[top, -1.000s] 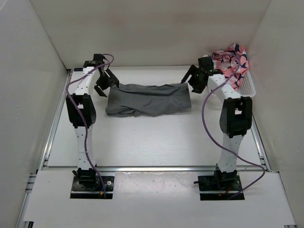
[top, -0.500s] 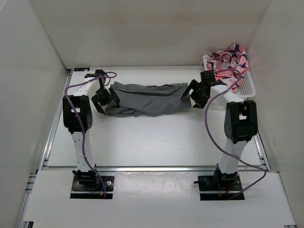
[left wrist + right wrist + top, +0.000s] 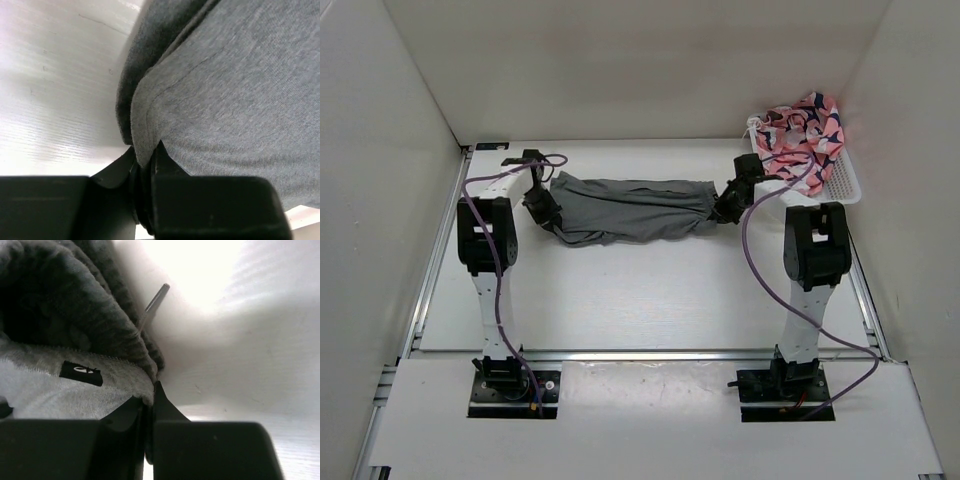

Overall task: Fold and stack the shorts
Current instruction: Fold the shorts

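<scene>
Left claw [image 3: 542,208] is clamped on the 9 o'clock end of the shorts [image 3: 630,208]; its wrist view shows a stitched hem pinched between the fingers. Right claw [image 3: 728,205] is clamped on the 3 o'clock end, with the fleecy inner edge of the fabric caught in its jaws.

Bench [image 3: 650,290]: white and flat. The garment lies across its 12 o'clock half.

Shorts: a long, rumpled grey band running 9 to 3 o'clock, down on the bench between the two claws. Not yet folded neatly, nor stacked.

Basket [image 3: 848,185]: white, at the 2 o'clock corner, just beyond the right claw. It holds a pink patterned cloth [image 3: 805,125].

Label [image 3: 81,373]: small, black, sewn inside the fabric beside the right claw's grip.

Assessment: the step in hand appears to be the two-ended grasp that pulls the shorts nearer. The next move calls for both claws to draw the cloth together toward the 6 o'clock side of the bench, then let go. Uneven pulling would likely bunch the soft knit. The right arm should keep clear of the basket.
</scene>
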Controlling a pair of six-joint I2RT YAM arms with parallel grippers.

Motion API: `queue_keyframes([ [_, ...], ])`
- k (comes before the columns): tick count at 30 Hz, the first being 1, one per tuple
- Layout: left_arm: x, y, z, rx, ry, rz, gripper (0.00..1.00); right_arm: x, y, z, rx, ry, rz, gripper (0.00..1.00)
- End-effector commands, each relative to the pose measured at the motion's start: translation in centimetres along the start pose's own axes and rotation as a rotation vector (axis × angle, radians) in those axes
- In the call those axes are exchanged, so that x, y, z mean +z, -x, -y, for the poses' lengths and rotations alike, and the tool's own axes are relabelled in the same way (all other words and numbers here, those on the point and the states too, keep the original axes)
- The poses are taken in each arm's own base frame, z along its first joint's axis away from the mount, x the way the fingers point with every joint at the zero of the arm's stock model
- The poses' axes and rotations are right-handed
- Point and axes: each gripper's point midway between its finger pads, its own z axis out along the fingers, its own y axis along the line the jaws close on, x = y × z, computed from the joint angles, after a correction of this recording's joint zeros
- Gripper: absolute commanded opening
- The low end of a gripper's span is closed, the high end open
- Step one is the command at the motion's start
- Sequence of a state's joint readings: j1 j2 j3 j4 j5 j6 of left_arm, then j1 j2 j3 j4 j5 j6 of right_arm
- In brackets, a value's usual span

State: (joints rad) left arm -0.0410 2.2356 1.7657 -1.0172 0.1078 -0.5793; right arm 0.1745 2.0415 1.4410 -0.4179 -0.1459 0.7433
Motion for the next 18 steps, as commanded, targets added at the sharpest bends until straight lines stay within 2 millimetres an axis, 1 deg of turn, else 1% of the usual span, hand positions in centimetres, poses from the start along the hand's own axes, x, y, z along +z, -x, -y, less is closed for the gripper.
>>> queue_keyframes([
  [1,-2.8,1.0,-0.8,0.002,0.013,0.094,0.10,-2.0,-1.1,1.8,-0.026,-0.063,-0.004,0.00],
  [2,-2.8,0.4,-1.7,-0.009,0.024,0.080,0.10,-3.2,-1.8,1.5,-0.036,-0.055,-0.001,0.00],
  [3,-3.3,0.1,-2.1,-0.010,0.033,0.088,0.10,-3.3,-3.5,3.0,-0.029,-0.082,-0.032,0.00],
  [4,-4.6,-0.2,-2.3,-0.008,0.029,0.114,0.10,-3.8,-4.7,3.1,-0.032,-0.082,-0.041,0.00],
  [5,-4.3,-1.5,-3.2,-0.010,0.045,0.089,0.10,-5.4,-5.2,2.1,-0.042,-0.046,-0.013,0.00],
  [6,-4.5,-2.1,-3.5,-0.011,0.048,0.085,0.10,-6.0,-5.9,2.6,-0.044,-0.061,0.002,0.00],
  [7,-5.6,-2.5,-3.8,-0.010,0.046,0.108,0.10,-6.1,-7.8,4.0,-0.041,-0.092,-0.019,0.00],
  [8,-5.2,-3.9,-4.8,-0.012,0.064,0.079,0.10,-7.7,-8.6,3.7,-0.049,-0.077,0.003,0.00],
  [9,-5.3,-4.7,-4.8,0.000,0.062,0.080,0.10,-8.1,-9.3,4.1,-0.048,-0.085,0.012,0.00],
  [10,-5.4,-5.5,-5.2,-0.009,0.065,0.074,0.10,-8.3,-10.9,6.2,-0.043,-0.123,-0.011,0.00],
  [11,-6.4,-6.2,-5.2,0.001,0.053,0.090,0.10,-9.5,-11.2,6.3,-0.049,-0.119,0.026,0.00],
  [12,-5.9,-8.1,-5.7,-0.003,0.070,0.060,0.10,-10.0,-12.2,7.3,-0.056,-0.141,0.019,0.00],
  [13,-5.8,-8.7,-6.0,-0.003,0.077,0.066,0.10,-10.4,-12.6,7.9,-0.048,-0.144,0.032,0.00],
  [14,-6.7,-9.2,-6.0,-0.009,0.068,0.092,0.10,-11.1,-14.1,9.0,-0.057,-0.144,0.024,0.00],
  [15,-6.4,-10.7,-6.2,-0.020,0.078,0.074,0.19,-11.3,-14.5,9.7,-0.058,-0.149,0.034,0.22],
  [16,-6.6,-11.1,-6.2,-0.019,0.065,0.070,0.32,-11.9,-14.7,9.7,-0.082,-0.136,0.060,0.43],
  [17,-7.0,-11.2,-5.8,-0.017,0.054,0.082,0.55,-12.0,-14.9,10.3,-0.092,-0.144,0.070,0.65],
  [18,-7.7,-11.3,-5.4,-0.007,0.036,0.102,0.90,-12.3,-14.5,10.3,-0.104,-0.145,0.092,0.82],
])
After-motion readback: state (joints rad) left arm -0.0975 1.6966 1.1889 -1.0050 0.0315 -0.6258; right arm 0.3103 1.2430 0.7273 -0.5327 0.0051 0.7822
